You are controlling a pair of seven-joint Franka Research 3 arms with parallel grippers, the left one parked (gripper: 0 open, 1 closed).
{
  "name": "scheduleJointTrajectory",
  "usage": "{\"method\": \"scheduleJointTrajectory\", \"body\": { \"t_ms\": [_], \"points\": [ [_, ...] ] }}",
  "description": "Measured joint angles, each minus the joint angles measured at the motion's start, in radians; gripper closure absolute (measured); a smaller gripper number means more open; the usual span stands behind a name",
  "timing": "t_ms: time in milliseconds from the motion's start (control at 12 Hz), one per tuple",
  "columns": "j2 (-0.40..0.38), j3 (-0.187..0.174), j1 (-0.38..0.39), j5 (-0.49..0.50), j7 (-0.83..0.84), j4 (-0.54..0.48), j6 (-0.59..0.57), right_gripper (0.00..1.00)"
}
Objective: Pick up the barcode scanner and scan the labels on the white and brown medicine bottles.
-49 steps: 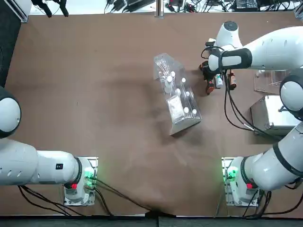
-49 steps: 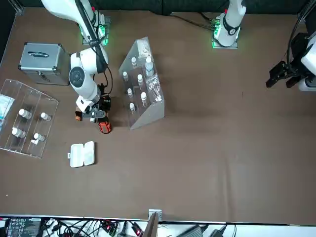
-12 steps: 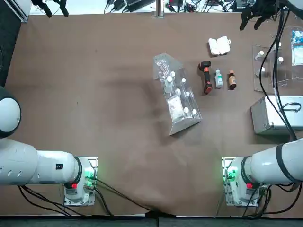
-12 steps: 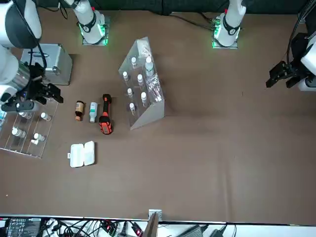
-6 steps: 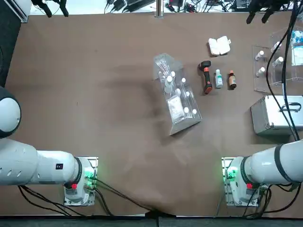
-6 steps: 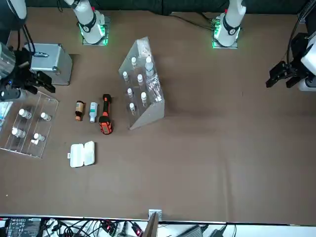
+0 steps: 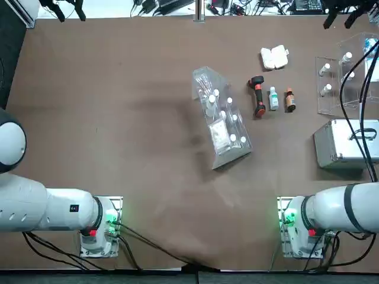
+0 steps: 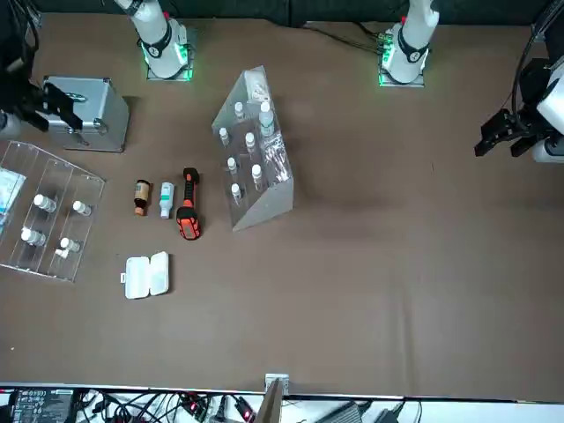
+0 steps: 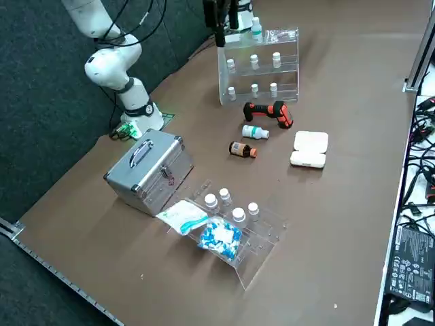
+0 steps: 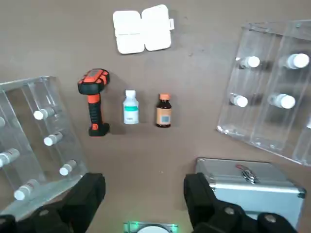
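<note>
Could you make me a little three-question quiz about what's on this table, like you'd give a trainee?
1. True or false: the barcode scanner is lying on the table.
2. Which thing lies between the scanner and the brown bottle? (a) the open white case (b) the white bottle (c) the silver box
3. Fill in the blank: the two fingers of the right tool are ____, with nothing held between them.

Key: 1 true; 2 b, the white bottle; 3 open.
</note>
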Motion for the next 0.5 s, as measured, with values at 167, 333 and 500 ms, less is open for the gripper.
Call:
{"method": "scheduleJointTrajectory", "body": {
  "t_ms": [167,333,500],
  "points": [
    [-0.045,-0.008,0.019,-0.022,0.002,-0.048,0.013,0.00],
    [-0.066,-0.028,0.053,-0.026,0.016,-0.072,0.029,0.00],
    [-0.068,-0.040,0.073,-0.027,0.017,-0.076,0.037,0.00]
  ]
}}
